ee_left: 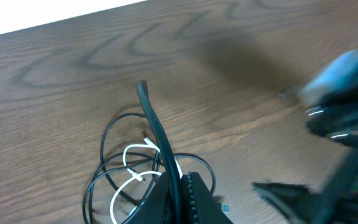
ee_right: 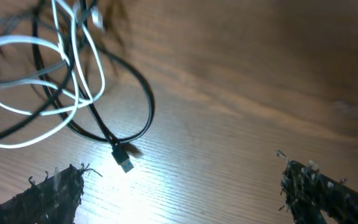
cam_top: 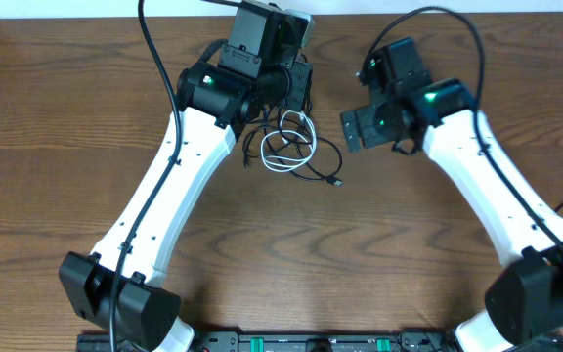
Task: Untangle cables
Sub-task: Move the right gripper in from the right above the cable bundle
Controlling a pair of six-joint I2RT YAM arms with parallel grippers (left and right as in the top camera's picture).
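From overhead, the task looked barely begun: the white cable (cam_top: 286,147) and the black cable (cam_top: 325,161) lay looped through each other in one small heap at the far middle of the table (cam_top: 66,147), neither pulled clear. My left gripper (cam_top: 294,98) reached across from the left and hung at the heap's far edge, and my right gripper (cam_top: 358,129) sat just beside the heap on the right, apart from it. In my left wrist view, the white cable (ee_left: 127,155) coiled inside the black cable (ee_left: 104,140), and a dark strand ran up along one finger (ee_left: 194,196). Only my right gripper was blurred, but I could not tell whether my left claw was gripping anything. In my right wrist view, my right gripper (ee_right: 185,199) was spread wide with nothing between the fingers. The black cable (ee_right: 150,109) and its plug (ee_right: 124,158) lay ahead on the wood, tangled with the white cable (ee_right: 27,40). The separating remained to be done, I judged.
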